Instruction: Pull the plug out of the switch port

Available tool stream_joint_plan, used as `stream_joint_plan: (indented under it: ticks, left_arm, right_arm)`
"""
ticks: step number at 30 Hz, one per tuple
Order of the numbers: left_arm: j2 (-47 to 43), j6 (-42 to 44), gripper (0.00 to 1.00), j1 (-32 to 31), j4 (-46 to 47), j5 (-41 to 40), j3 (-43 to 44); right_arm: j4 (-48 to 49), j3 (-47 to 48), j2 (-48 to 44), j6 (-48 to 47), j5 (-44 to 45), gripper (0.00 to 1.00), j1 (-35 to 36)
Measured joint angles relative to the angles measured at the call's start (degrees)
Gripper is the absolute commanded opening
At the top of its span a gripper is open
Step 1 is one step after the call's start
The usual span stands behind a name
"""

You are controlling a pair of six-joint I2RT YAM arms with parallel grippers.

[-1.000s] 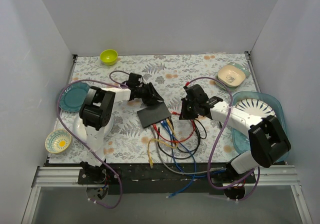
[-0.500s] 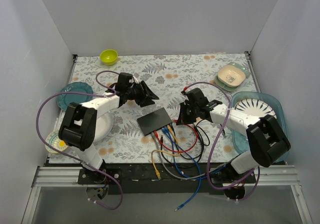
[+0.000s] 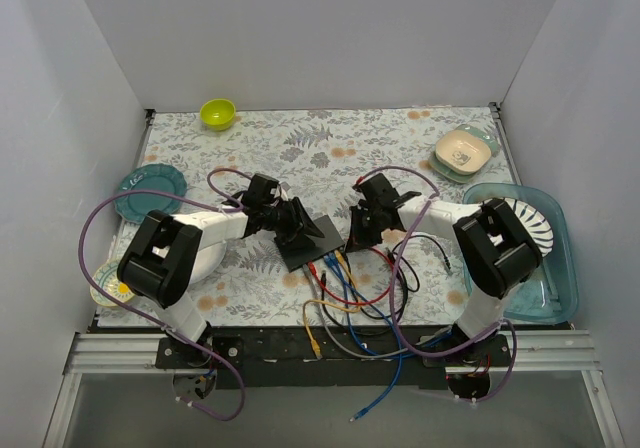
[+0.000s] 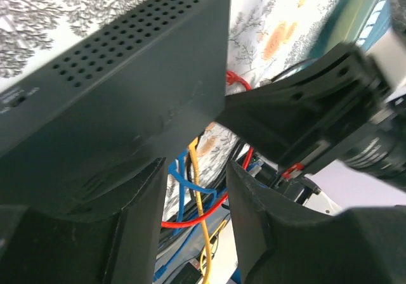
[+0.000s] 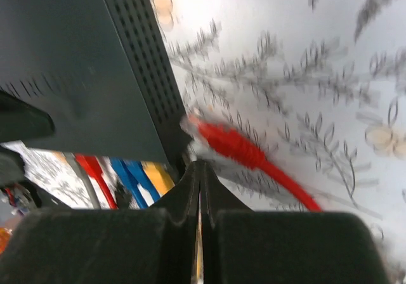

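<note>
The switch (image 3: 313, 240) is a flat dark box lying mid-table, with red, blue and yellow cables (image 3: 335, 268) plugged into its near edge. My left gripper (image 3: 297, 230) is part open above the middle of the switch. In the left wrist view the switch (image 4: 114, 87) fills the top left above my spread fingers (image 4: 279, 233). My right gripper (image 3: 357, 230) is shut at the switch's right corner. In the right wrist view a loose red plug (image 5: 222, 141) lies on the cloth just past my closed fingertips (image 5: 200, 170), beside the switch (image 5: 76, 75) and its plugged cables (image 5: 130, 173).
A tangle of cables (image 3: 350, 303) runs from the switch to the near edge. A green bowl (image 3: 217, 113) is at the back left, a teal plate (image 3: 150, 181) at the left, a beige dish (image 3: 465, 150) at the back right, and a teal tub (image 3: 545, 258) at the right.
My left gripper rose a little and moved toward the near edge, over the middle of the switch. My right gripper came down at the switch's right corner. The cables shifted.
</note>
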Motion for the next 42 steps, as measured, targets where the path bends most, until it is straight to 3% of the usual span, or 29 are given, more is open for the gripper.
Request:
stream_joint_plan:
  ticks: [9, 12, 15, 22, 31, 42]
  left_arm:
    - [0.1, 0.3, 0.41, 0.1, -1.3, -1.1, -0.8]
    - [0.1, 0.4, 0.41, 0.1, -1.3, -1.1, -0.8]
    - [0.2, 0.5, 0.41, 0.1, -1.4, -1.1, -0.7]
    - [1.7, 0.7, 0.41, 0.4, -2.5, -1.8, 2.3]
    - [5.2, 0.2, 0.41, 1.0, -2.3, -1.3, 5.7]
    - [5.9, -0.6, 0.4, 1.7, -1.4, 1.0, 4.6]
  right_arm:
    - [2.8, 9.6, 9.1, 2.4, -2.1, 0.02, -3.3]
    - [4.5, 8.6, 8.4, 2.5, -1.2, 0.23, -3.3]
    - [7.7, 3.1, 4.2, 2.7, -0.5, 0.35, -3.3]
    - [12.6, -8.3, -4.4, 3.5, -4.2, 0.48, -3.8]
    - [29.5, -18.6, -6.3, 8.5, -13.0, 0.44, -5.3]
    - [45.2, -19.4, 1.7, 16.7, -18.1, 0.39, -6.4]
